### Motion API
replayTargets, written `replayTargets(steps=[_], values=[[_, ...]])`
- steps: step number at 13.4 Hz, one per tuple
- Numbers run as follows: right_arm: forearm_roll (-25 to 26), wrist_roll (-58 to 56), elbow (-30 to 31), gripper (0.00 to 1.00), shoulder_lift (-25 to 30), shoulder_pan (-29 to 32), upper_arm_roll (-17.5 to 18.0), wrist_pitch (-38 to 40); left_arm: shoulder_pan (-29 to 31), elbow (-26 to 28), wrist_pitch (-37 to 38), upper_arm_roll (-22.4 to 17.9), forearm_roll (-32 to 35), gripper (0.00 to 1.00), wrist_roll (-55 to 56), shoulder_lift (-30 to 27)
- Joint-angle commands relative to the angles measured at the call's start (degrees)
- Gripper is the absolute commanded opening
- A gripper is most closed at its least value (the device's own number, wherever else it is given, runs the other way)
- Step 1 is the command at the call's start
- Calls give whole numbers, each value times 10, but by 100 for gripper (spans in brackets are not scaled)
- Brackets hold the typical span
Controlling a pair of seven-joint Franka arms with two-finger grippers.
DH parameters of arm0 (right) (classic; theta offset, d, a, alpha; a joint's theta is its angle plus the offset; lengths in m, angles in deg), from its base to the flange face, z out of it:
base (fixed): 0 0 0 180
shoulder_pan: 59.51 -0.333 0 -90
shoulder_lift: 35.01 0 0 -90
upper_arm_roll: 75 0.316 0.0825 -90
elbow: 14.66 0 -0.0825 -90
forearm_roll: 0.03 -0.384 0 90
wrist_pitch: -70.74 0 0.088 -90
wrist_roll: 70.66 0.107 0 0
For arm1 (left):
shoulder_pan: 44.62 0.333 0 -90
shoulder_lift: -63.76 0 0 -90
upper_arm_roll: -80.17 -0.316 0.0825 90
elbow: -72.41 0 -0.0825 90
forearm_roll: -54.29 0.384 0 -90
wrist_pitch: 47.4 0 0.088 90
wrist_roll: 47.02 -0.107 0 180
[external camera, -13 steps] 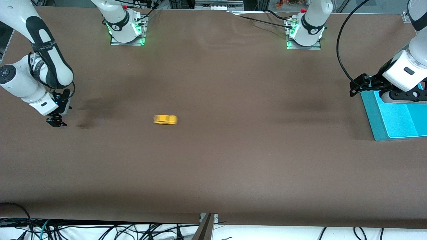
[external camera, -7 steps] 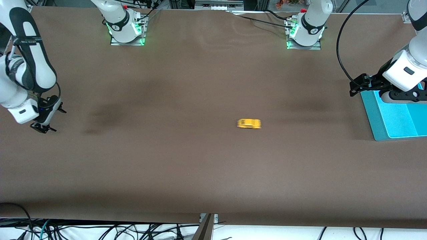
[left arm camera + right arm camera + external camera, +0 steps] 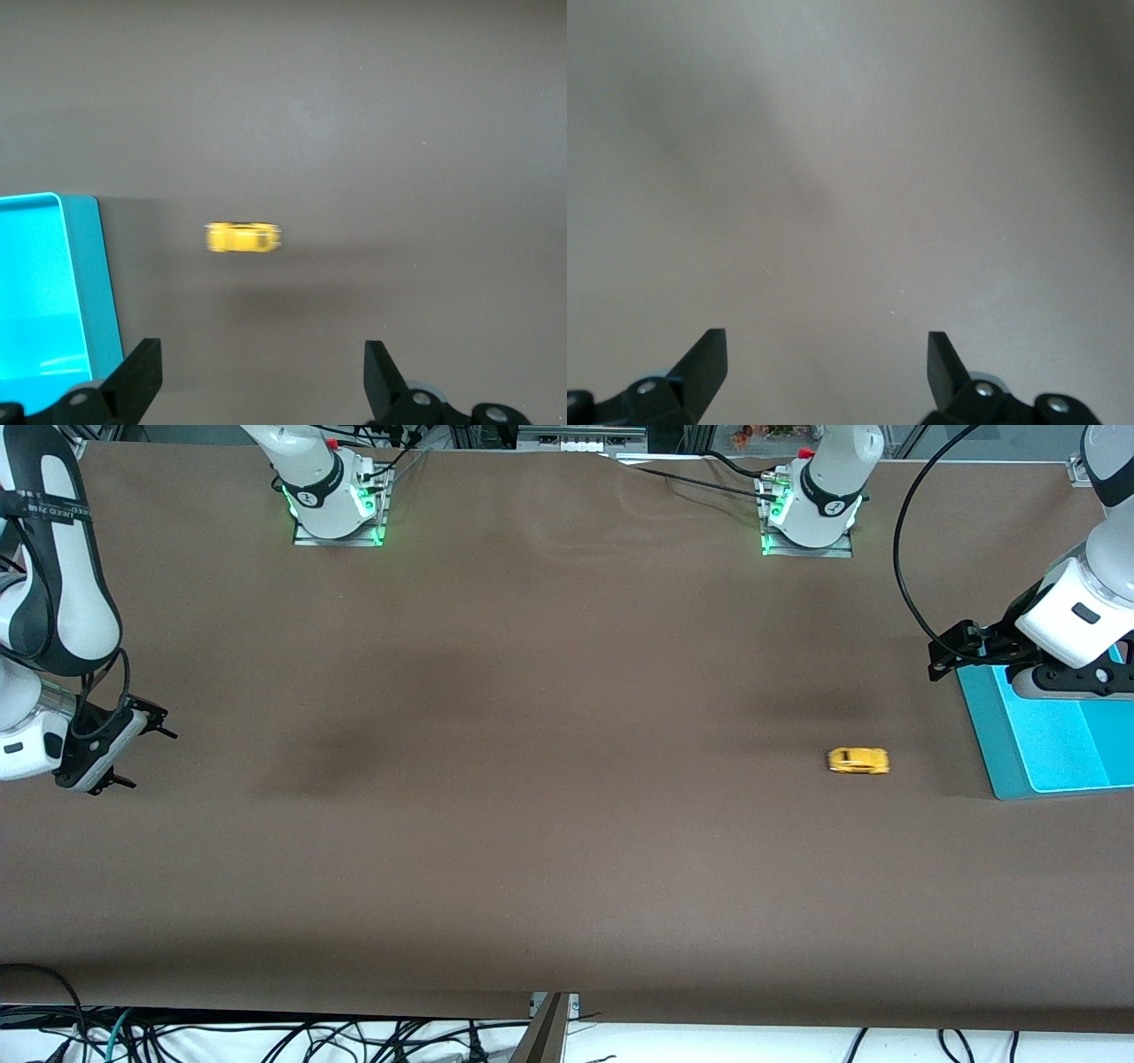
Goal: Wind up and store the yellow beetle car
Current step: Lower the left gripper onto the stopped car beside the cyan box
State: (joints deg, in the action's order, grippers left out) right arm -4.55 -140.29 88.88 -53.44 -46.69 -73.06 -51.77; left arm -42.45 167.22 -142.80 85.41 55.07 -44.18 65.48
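Observation:
The yellow beetle car (image 3: 858, 761) stands on its wheels on the brown table, near the left arm's end, a short way from the teal tray (image 3: 985, 737). It also shows in the left wrist view (image 3: 241, 238), blurred, beside the tray's rim (image 3: 89, 266). My left gripper (image 3: 946, 657) hangs open and empty over the tray's edge, apart from the car; its own view shows the jaws wide (image 3: 261, 354). My right gripper (image 3: 146, 757) is open and empty at the right arm's end of the table, over bare cloth (image 3: 825, 343).
Two arm bases (image 3: 337, 500) (image 3: 808, 509) with green lights stand along the table's edge farthest from the front camera. A black cable (image 3: 904, 558) loops above the left arm's end. Loose cables (image 3: 266, 1036) lie below the table's near edge.
The car has rolled across the table from the middle toward the left arm's end, close to the tray. The right gripper has drawn back toward its end of the table. The left arm has not moved.

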Motion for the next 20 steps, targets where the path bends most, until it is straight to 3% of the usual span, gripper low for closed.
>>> replayTargets(steps=[1, 5, 11, 17, 20], values=[[3, 139, -46, 100, 1, -37, -2, 78, 2, -13, 19, -1, -24, 100, -1, 14], [19, 362, -105, 100, 1, -99, -1, 173, 9, -11, 45, -3, -20, 100, -16, 18], [17, 623, -194, 100, 15, -163, -1, 314, 45, -6, 45, -7, -16, 100, -167, 62], [16, 576, -232, 100, 38, -155, -32, 333, 99, 0, -7, -7, 1, 100, -429, 115], [15, 574, -234, 100, 77, -149, -65, 323, 124, 53, -62, -7, 2, 100, -571, 122]])
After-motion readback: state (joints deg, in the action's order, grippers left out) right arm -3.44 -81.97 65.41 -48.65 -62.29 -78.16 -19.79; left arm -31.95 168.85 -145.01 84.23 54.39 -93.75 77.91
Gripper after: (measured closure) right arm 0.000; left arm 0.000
